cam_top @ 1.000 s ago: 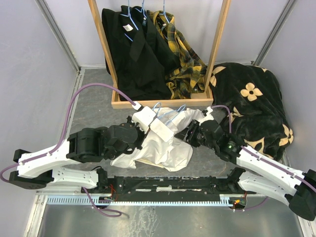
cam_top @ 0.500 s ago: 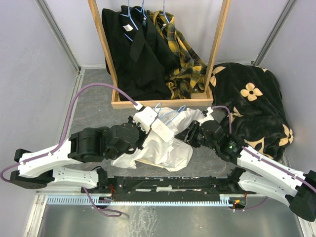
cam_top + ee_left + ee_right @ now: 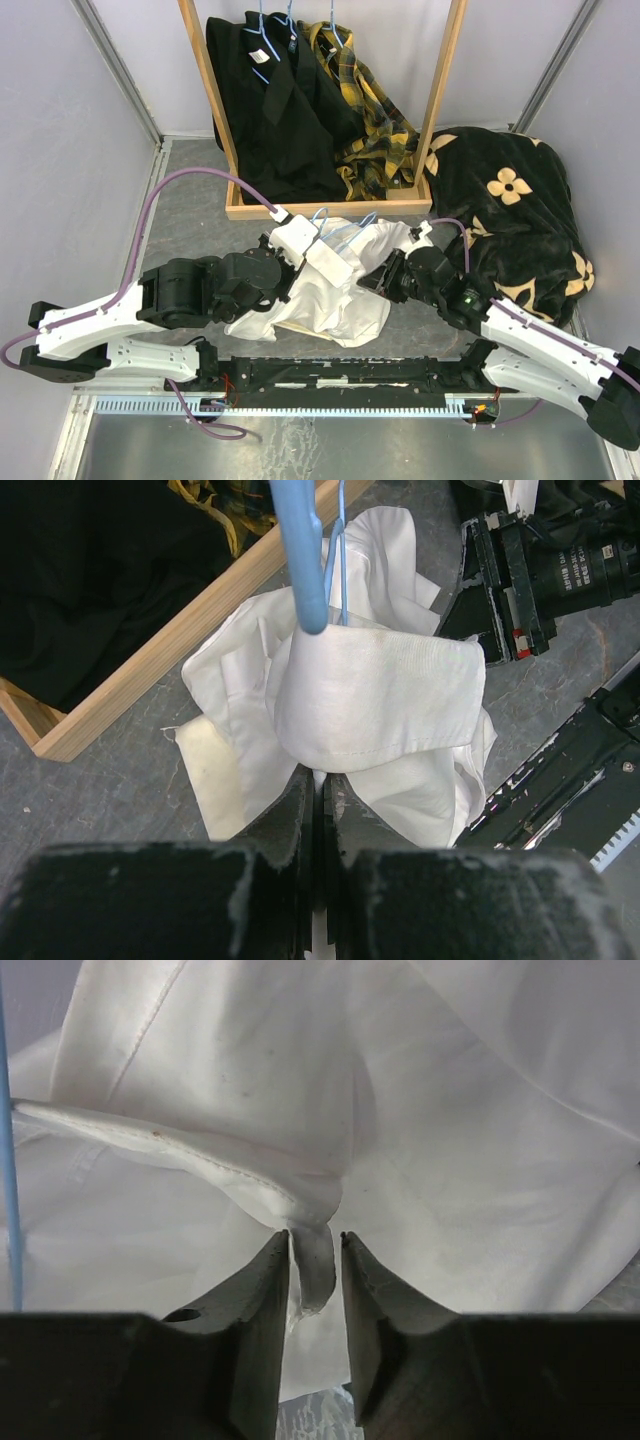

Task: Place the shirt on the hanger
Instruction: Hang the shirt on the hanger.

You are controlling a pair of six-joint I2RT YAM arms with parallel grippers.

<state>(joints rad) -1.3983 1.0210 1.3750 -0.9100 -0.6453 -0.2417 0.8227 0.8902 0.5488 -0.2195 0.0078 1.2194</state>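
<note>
The white shirt [image 3: 330,290] lies crumpled on the grey table between my two grippers. The light-blue wire hanger [image 3: 335,232] sticks out of its far edge. In the left wrist view the hanger [image 3: 300,560] runs down into a folded band of the shirt [image 3: 380,700]. My left gripper [image 3: 300,262] is shut on a thin fold of the shirt [image 3: 320,780]. My right gripper [image 3: 372,277] is at the shirt's right side. Its jaws [image 3: 315,1245] stand slightly apart, with a hanging fold of shirt [image 3: 250,1090] between them against the left finger. The hanger [image 3: 8,1160] shows at the left edge of that view.
A wooden rack base [image 3: 330,208] stands just behind the shirt, with black garments [image 3: 280,110] and a plaid shirt [image 3: 375,120] on blue hangers. A black flowered blanket [image 3: 510,220] lies at the right. Grey walls close in both sides.
My right gripper has shifted slightly back to the right, away from the shirt's middle. The left arm and the hanger have hardly moved.
</note>
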